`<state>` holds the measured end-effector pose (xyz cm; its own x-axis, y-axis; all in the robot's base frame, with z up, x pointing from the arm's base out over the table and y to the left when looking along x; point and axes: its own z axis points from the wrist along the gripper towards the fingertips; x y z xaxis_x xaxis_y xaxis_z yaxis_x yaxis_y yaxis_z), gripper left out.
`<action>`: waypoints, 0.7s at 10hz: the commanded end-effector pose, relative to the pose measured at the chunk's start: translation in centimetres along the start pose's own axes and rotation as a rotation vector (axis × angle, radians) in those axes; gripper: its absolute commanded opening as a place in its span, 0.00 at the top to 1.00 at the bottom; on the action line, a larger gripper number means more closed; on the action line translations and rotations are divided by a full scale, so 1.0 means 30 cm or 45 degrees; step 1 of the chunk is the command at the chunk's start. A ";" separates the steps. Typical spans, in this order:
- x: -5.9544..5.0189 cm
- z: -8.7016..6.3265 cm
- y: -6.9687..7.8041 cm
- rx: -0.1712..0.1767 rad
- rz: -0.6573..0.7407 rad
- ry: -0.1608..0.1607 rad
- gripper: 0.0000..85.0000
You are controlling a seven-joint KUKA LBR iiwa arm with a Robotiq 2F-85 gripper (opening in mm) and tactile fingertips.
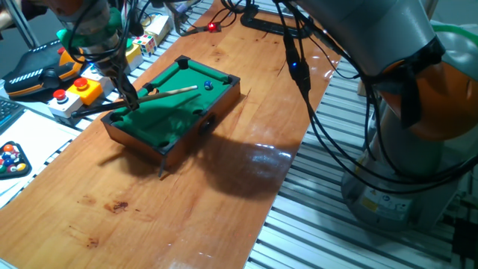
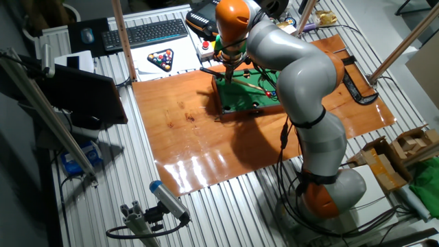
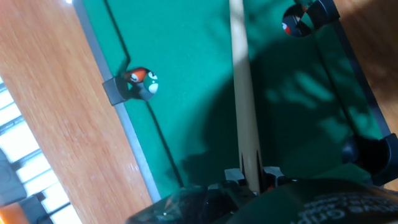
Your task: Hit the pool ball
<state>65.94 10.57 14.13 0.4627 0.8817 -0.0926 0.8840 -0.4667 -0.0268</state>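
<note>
Hand view: black two-finger gripper (image 3: 252, 179) pinches thin wooden cue stick (image 3: 244, 93). Tiny glossy blue ball (image 1: 208, 86) lies on green felt near cue tip. Step: aiming; next, push cue forward, straight.

A tiny glossy blue pool ball (image 1: 208, 86) is seen resting on the green felt of the miniature pool table (image 1: 160, 118) in both fixed views. It lies toward the far end of the felt, just beyond the pale tip of the wooden cue (image 1: 173, 91) and apart from it, between the corner pockets of that end. Its surface is marked by a small bright highlight. In the hand view it cannot be made out.
</note>
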 end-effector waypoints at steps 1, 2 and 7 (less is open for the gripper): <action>0.000 0.001 -0.001 0.010 0.007 -0.011 0.99; 0.000 0.001 -0.001 0.009 0.006 -0.024 0.99; 0.000 0.001 -0.001 -0.021 -0.052 -0.056 0.99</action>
<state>65.93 10.58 14.11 0.4233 0.8959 -0.1351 0.9032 -0.4290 -0.0152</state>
